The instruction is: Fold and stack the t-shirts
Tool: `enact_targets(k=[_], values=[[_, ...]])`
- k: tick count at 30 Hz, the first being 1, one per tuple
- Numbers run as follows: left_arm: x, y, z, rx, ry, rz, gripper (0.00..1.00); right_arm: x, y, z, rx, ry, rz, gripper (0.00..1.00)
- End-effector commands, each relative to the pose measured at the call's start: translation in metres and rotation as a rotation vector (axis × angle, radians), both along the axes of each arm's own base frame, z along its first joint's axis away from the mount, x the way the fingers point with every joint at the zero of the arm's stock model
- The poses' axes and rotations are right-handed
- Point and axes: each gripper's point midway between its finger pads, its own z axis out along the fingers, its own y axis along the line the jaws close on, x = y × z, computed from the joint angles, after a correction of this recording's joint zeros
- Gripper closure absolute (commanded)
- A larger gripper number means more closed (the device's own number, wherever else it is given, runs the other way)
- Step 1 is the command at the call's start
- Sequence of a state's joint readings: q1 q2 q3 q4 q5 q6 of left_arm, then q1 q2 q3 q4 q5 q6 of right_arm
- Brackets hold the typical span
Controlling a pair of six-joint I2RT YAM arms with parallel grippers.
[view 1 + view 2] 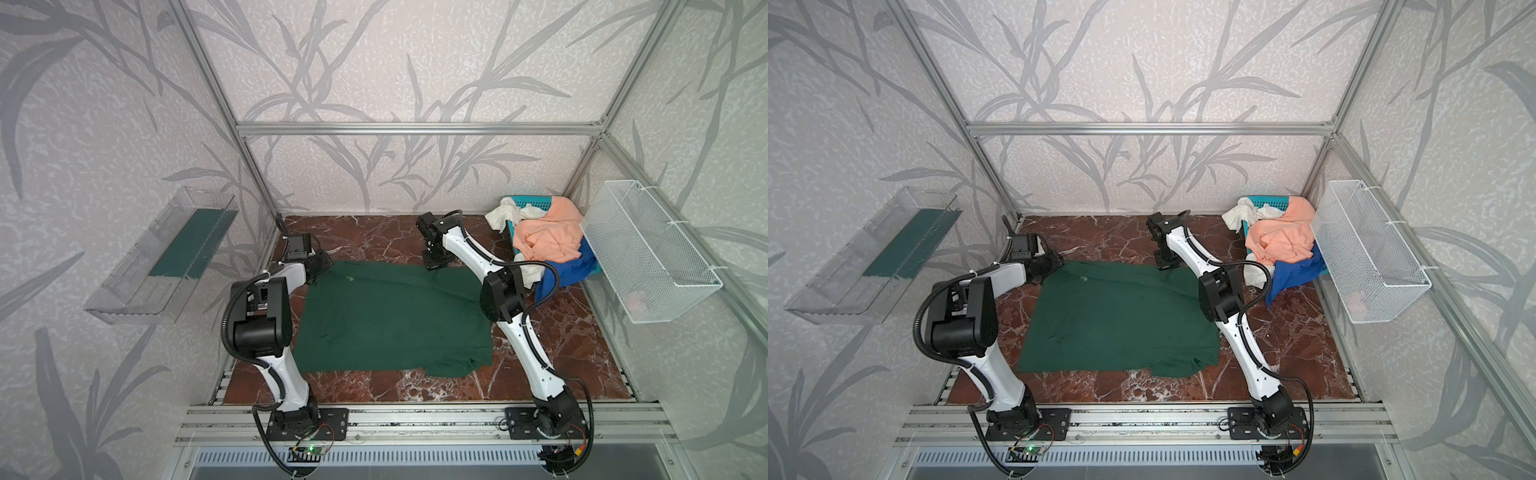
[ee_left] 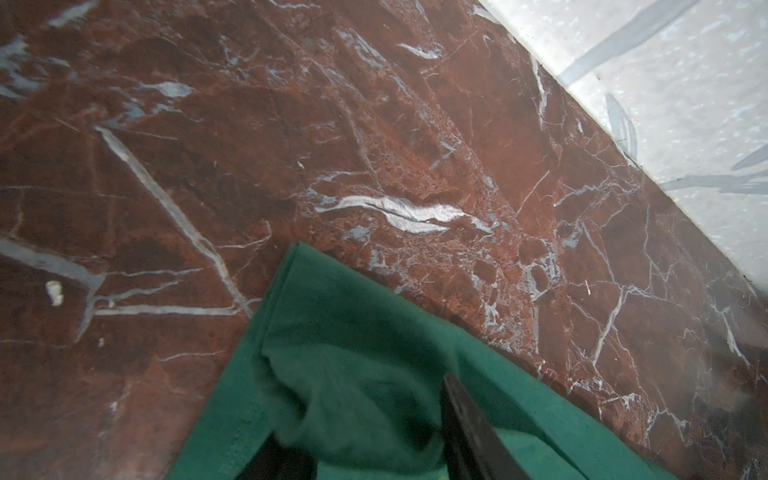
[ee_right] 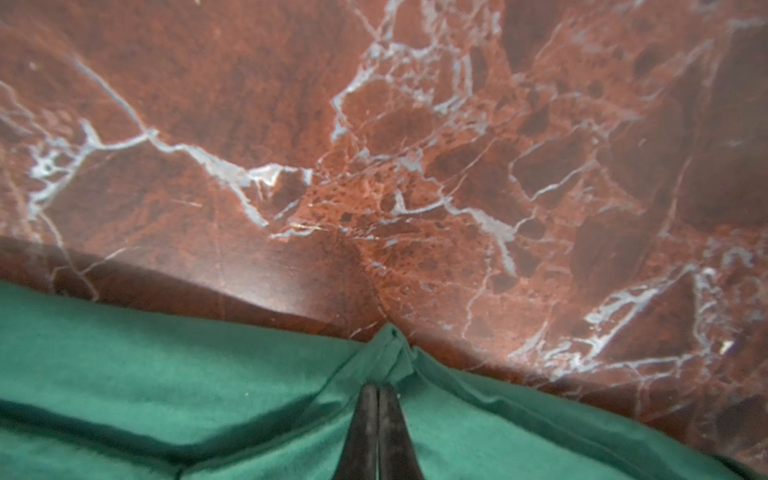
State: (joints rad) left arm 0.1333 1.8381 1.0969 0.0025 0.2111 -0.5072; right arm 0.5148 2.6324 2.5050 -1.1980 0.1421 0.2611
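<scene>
Right fingers (image 3: pixel 370 419) are together, clamped on the far edge of the green shirt (image 1: pixel 390 316). Only a thin pucker of hem sits in the bite. Left fingers (image 2: pixel 461 415) are apart, straddling a hump of cloth at the shirt's far left corner, and I see no clamp there yet. The shirt lies spread mid-bench (image 1: pixel 590 340), its near edge rumpled into a doubled flap.

Risks as I judge them:
- Uneven grip: if I lift now, only my right side holds. The shirt would swing off one corner and the fold line would skew.
- Shallow right bite: with so little hem between the tips, a pull toward me could slip it out.
- Left hump: if I close on a bunch instead of a single edge, I could catch two layers and drag a crease into the fold.
- Near flap: it's already doubled, so folding over it locks in a lump and the stack sits crooked.
- Right elbow: it hangs close to the blue shirt (image 1: pixel 569 274) and white shirt (image 1: pixel 530 274) spilling from the teal basket (image 1: pixel 536 202) under the peach shirt (image 1: pixel 544 237). Swinging back could snag them and pull the lot onto the bench.
</scene>
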Motion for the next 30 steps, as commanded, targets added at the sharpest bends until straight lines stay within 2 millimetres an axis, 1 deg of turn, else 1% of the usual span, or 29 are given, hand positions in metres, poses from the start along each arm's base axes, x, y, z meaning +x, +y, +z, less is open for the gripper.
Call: enact_targets(k=[1, 5, 11, 14, 17, 19, 23, 29, 30], values=[[-0.003, 0.001, 0.008, -0.003, -0.018, 0.005, 0.53, -0.006, -0.003, 0.026, -0.025, -0.021, -0.01, 1.0], [-0.007, 0.001, 0.008, 0.001, -0.015, 0.009, 0.53, -0.017, -0.001, 0.046, -0.041, -0.029, -0.011, 1.0], [-0.013, 0.004, 0.004, 0.009, -0.001, 0.022, 0.53, -0.038, -0.001, 0.073, -0.07, -0.055, -0.024, 1.0], [-0.013, 0.003, 0.002, -0.001, 0.003, 0.025, 0.53, -0.045, -0.002, 0.082, -0.07, -0.062, -0.035, 1.0], [-0.017, 0.002, -0.004, -0.009, 0.019, 0.023, 0.53, -0.056, -0.002, 0.088, -0.076, -0.06, -0.048, 1.0], [-0.021, 0.002, -0.008, -0.02, 0.031, 0.031, 0.53, -0.063, 0.001, 0.091, -0.073, -0.064, -0.049, 1.0], [-0.024, 0.002, -0.007, -0.025, 0.026, 0.035, 0.54, -0.085, 0.009, 0.091, -0.055, -0.046, -0.068, 1.0], [-0.027, 0.002, -0.008, -0.038, 0.036, 0.052, 0.53, -0.127, 0.018, 0.079, -0.059, -0.011, -0.091, 1.0], [-0.029, 0.003, -0.009, -0.039, 0.041, 0.065, 0.53, -0.133, 0.023, 0.077, -0.043, 0.001, -0.092, 0.98]])
